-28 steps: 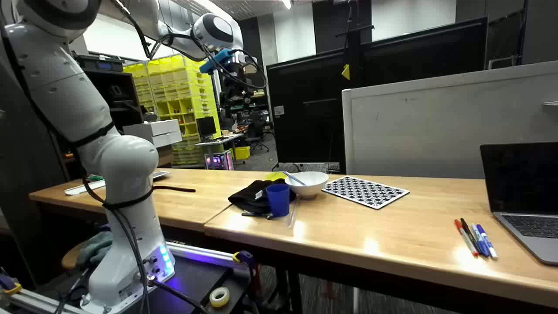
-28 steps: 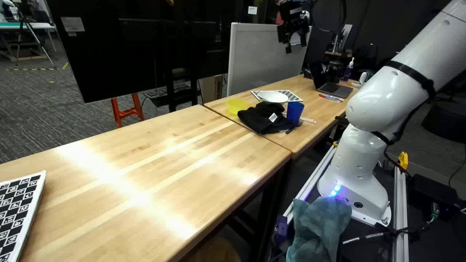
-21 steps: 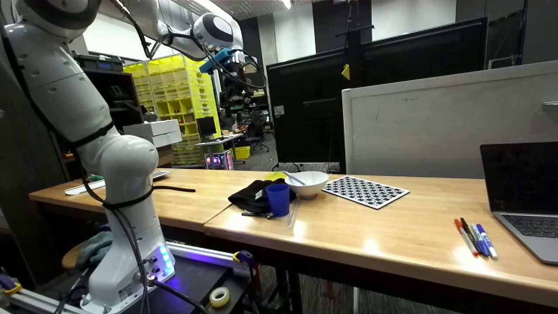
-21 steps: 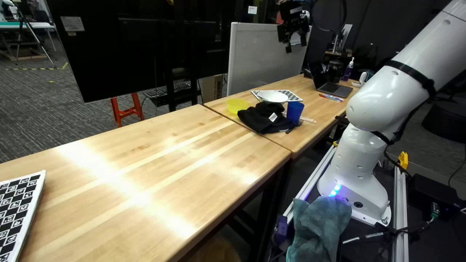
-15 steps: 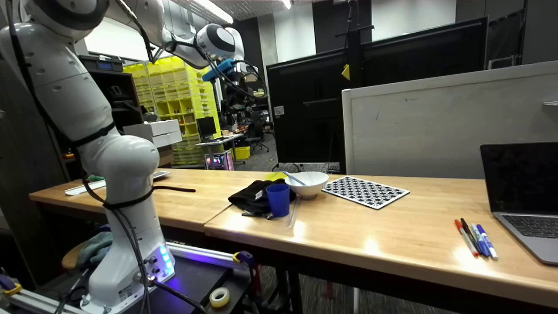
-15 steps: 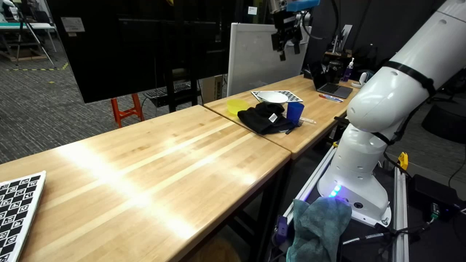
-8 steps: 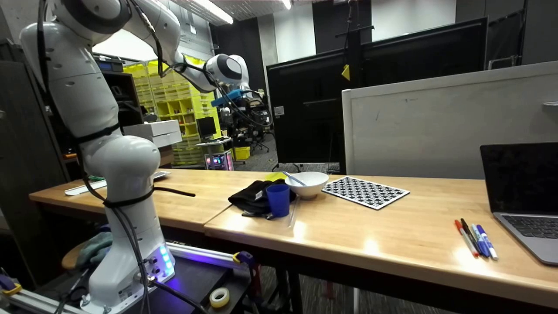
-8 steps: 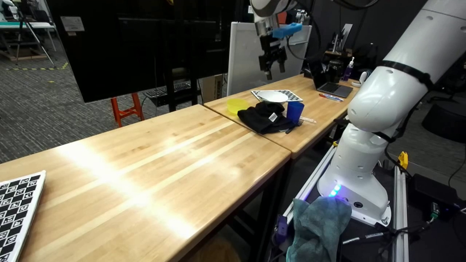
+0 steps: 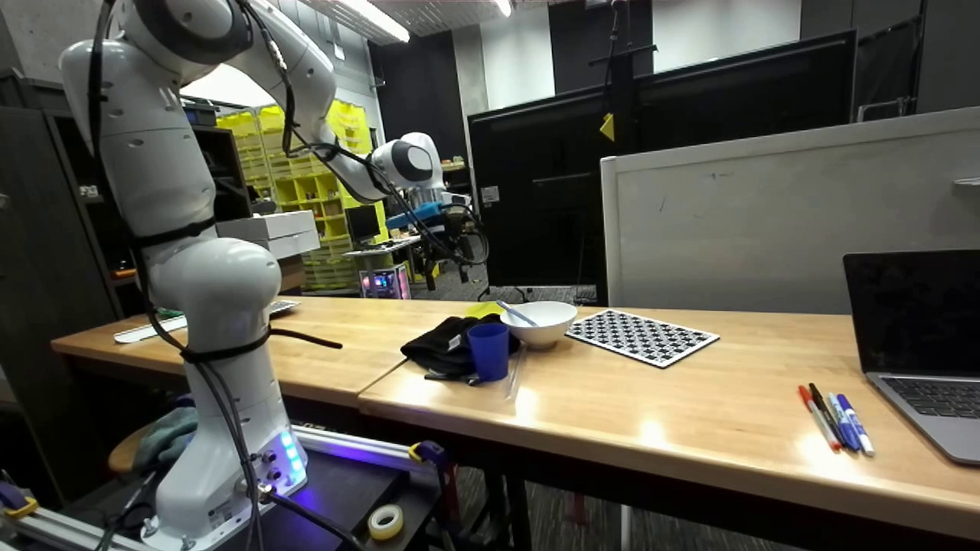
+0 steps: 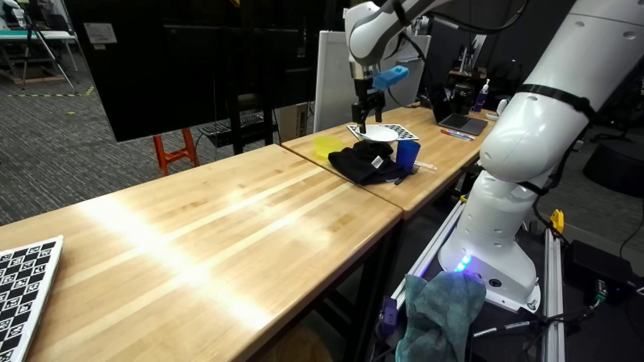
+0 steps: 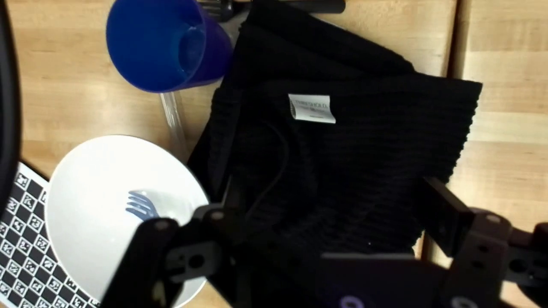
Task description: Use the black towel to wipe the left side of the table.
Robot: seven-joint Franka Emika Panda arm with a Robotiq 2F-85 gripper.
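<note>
The black towel (image 9: 438, 346) lies bunched on the table (image 9: 360, 337), by the seam between two tabletops, in both exterior views (image 10: 359, 163). In the wrist view the towel (image 11: 364, 128) fills the middle, its white label facing up. My gripper (image 9: 448, 277) is in the air above the towel, apart from it, pointing down; it also shows in an exterior view (image 10: 371, 123) over the white bowl's near edge. In the wrist view the gripper's fingers (image 11: 329, 188) are spread wide with nothing between them, and the towel shows below. The other tabletop (image 10: 226, 226) extends beyond the seam.
A blue cup (image 9: 488, 350) stands against the towel. A white bowl (image 9: 540, 321) with a fork in it and a yellow bowl (image 10: 328, 146) are close by. A dark fork (image 10: 408, 173) lies beside the cup. A checkered board (image 9: 643, 337), markers (image 9: 836, 419) and a laptop (image 9: 919, 337) are further along.
The arm has come down from high above the table, and the gripper is now much lower, closer to the towel. The towel, cup and bowls have not moved.
</note>
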